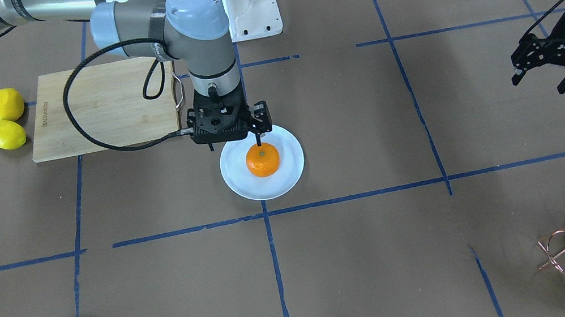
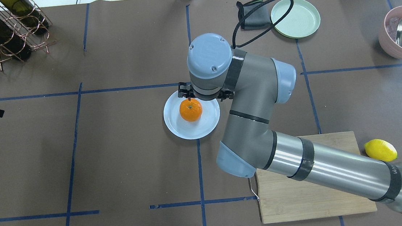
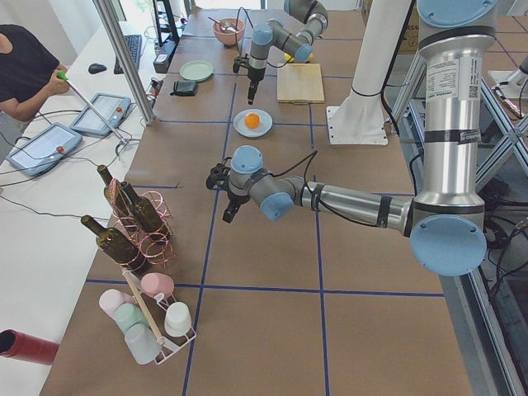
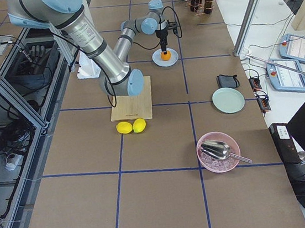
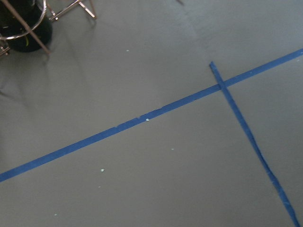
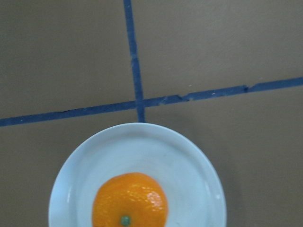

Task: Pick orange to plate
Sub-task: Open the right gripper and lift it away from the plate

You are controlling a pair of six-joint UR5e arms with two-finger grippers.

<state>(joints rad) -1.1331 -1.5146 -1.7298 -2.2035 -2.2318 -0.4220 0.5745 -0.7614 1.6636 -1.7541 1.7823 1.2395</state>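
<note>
At far left of the front-facing view, two lemons (image 1: pixel 6 104) lie beside a wooden board (image 1: pixel 101 105). Centre: right gripper (image 1: pixel 234 143) hangs over the plate's (image 1: pixel 240 180) robot-side rim, fingers spread, holding nothing. Orange (image 1: pixel 263 160) sits on the plate, stem up. Far right: left gripper (image 1: pixel 537 84) splayed, empty, above the table (image 1: pixel 390 255).

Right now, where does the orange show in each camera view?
Front-facing: the orange sits at the centre, slightly left.
Overhead: at the centre, slightly left.
Exterior left: far up the table, upper middle.
Exterior right: upper middle, far end of the table.
Left wrist: not in it.
Right wrist: bottom edge, left of centre.
Shared landmark: the pale plate it sits on.
</note>
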